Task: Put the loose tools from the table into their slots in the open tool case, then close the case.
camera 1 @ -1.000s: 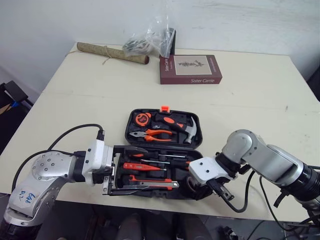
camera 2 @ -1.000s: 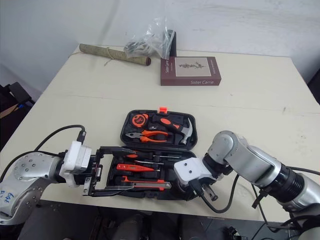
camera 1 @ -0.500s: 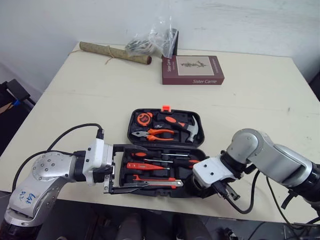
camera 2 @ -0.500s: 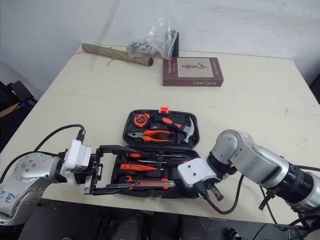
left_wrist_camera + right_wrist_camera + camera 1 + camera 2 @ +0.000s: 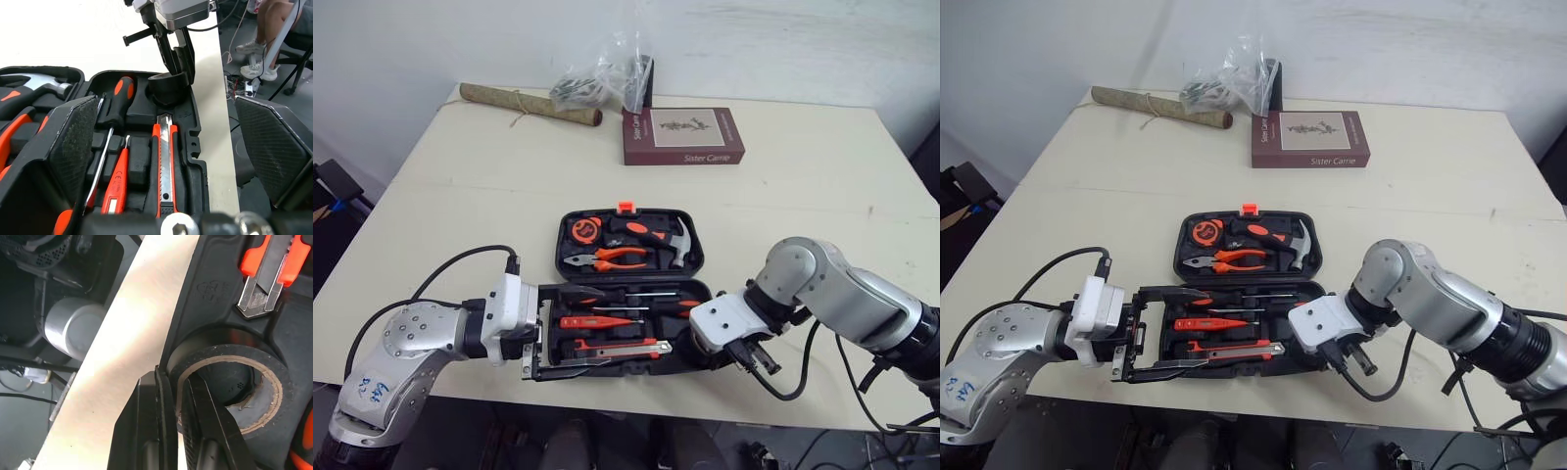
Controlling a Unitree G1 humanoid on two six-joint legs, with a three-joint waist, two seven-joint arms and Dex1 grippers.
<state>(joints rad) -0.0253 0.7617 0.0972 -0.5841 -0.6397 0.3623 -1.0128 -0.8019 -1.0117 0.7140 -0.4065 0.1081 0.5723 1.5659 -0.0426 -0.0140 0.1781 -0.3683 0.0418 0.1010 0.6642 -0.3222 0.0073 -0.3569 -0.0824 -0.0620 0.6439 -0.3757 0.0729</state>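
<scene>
left jaws spread — straddle case corner | right jaws pinch tape roll wall

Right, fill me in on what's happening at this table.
The robot's right gripper is shut on the wall of a black tape roll, which sits in the round corner slot of the open tool case. The left gripper is open, with its fingers on either side of the case's left end. The hammer, pliers and utility knife lie in their slots. The case is not yet closed.
</scene>
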